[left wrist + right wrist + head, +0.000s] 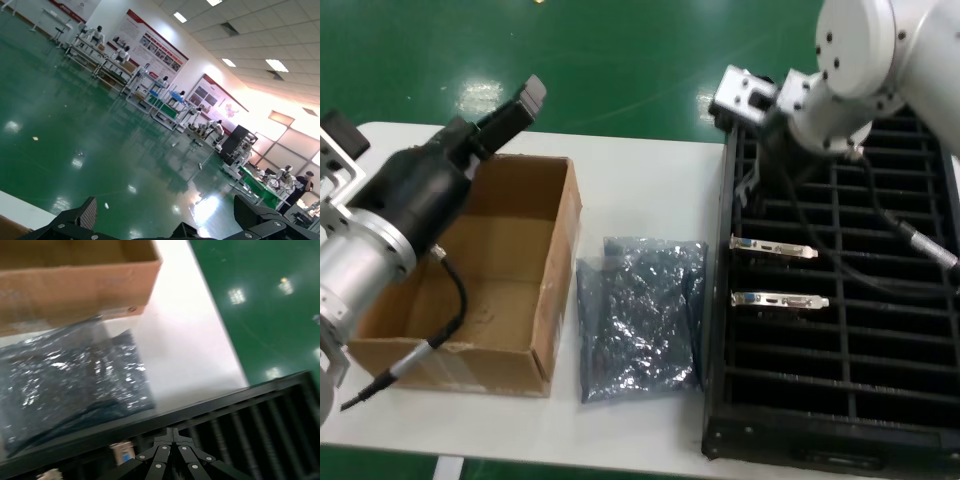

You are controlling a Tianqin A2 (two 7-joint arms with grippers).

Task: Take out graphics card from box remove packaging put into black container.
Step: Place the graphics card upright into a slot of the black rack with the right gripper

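Two graphics cards (773, 248) (780, 299) stand in slots of the black container (720, 300), silver brackets up. Two crinkly grey-blue packaging bags (640, 315) lie flat on the table between the box (545, 300) and the container. The box's inside looks bare. My left gripper (525, 98) is raised above the box's far edge, open and empty; its fingers (87, 212) stand wide apart. My right gripper (750, 180) hangs over the container's far left part, shut and empty, with the fingertips (173, 432) together. The right wrist view shows the bags (70, 385), the box (75, 280) and a card's bracket (122, 452).
The white table (650, 190) ends at green floor beyond its far edge. The container's rim (210, 405) runs right beside the bags. A cable (880, 270) from the right arm drapes over the container near the cards.
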